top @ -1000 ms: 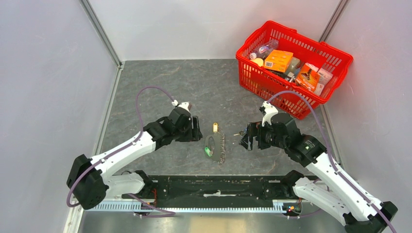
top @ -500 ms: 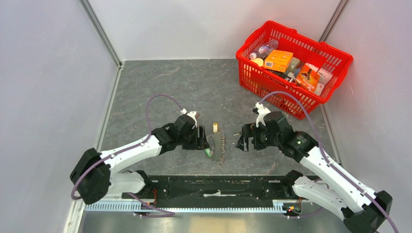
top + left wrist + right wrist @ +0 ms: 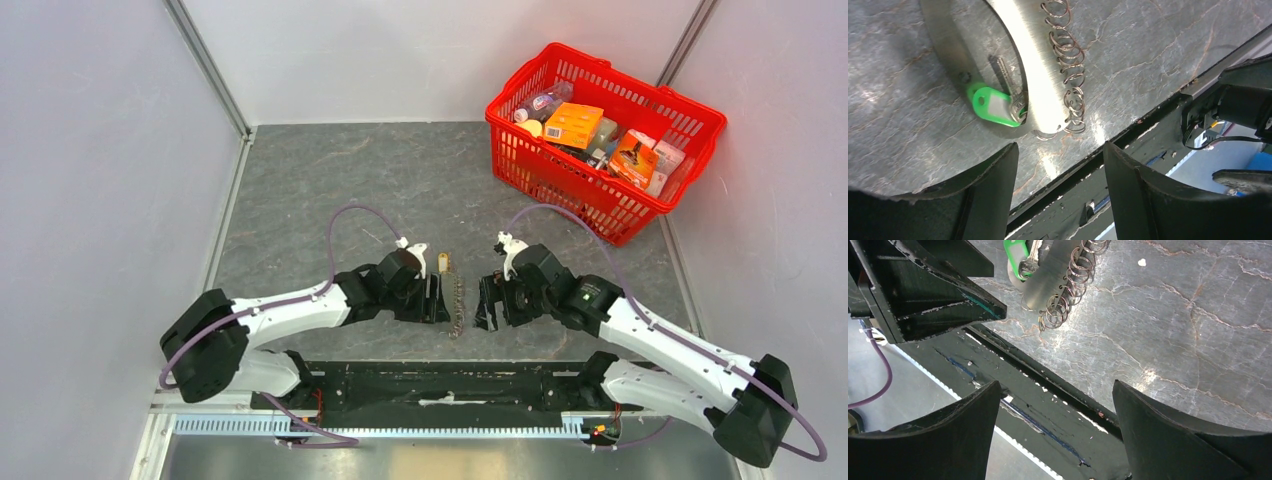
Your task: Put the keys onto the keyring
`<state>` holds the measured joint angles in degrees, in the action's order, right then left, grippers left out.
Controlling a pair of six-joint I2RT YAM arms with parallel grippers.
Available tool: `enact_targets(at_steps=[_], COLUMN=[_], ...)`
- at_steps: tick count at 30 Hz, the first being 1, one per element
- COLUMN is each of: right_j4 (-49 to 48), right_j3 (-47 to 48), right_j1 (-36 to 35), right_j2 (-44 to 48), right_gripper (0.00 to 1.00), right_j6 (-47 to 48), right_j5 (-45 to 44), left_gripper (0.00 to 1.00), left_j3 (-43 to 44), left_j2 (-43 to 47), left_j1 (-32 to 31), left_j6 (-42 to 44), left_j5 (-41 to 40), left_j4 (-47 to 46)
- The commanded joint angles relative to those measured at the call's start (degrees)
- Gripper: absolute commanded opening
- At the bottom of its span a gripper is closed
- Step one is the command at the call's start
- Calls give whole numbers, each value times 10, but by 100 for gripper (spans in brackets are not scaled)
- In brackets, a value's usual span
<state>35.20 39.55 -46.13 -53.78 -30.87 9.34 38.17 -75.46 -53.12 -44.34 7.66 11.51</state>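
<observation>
The keyring lies on the grey table between my grippers. Its metal chain (image 3: 458, 305) and yellow-gold tag (image 3: 442, 262) show from above. In the left wrist view the grey strap loop (image 3: 1033, 65), green tag (image 3: 993, 106), a silver key (image 3: 1007, 82) beside the tag and the chain (image 3: 1068, 65) lie just ahead of my open, empty left gripper (image 3: 1060, 190). My left gripper (image 3: 432, 298) sits over the strap's left side. My right gripper (image 3: 490, 305) is open and empty just right of the chain (image 3: 1068, 290). No blue-headed key is in view.
A red basket (image 3: 545, 170) full of packets and bottles stands at the back right. A black rail (image 3: 440, 385) runs along the near table edge, just on the near side of both grippers. Grey walls close in on the left and right.
Both grippers have moved inward and toward the near edge, closing on the keyring from either side. The left gripper now covers the strap and green tag from above. The small key near the right gripper no longer shows.
</observation>
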Motion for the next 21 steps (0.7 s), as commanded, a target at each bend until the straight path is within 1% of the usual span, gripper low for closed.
enact_targets(at_steps=[1,6,11,15,21], right_j4=[-30,-27,-29,-28,-32], right_j3=[-4,-3,-13,-17,-21], right_j1=[-14,-24,-37,-44,-48], right_j2=[3,1,-12,-12,-20], right_gripper=[89,88,87,86,86], right_j6=[-26,-33,-44,-46,-45], right_j5=[-35,-46,-57,-68,-77], left_gripper=[69,69,68,68,68], left_j3=[-3,-1,2,1,-10], left_j2=[-24,-74,-125,-129,-86], left_j1=[-12,-18,-19,-18,-16], left_j6=[-37,-54,-62,-58,-37], left_j5=[9,22,8,-34,-91], left_j4=[-63,-113,-139,-119,-52])
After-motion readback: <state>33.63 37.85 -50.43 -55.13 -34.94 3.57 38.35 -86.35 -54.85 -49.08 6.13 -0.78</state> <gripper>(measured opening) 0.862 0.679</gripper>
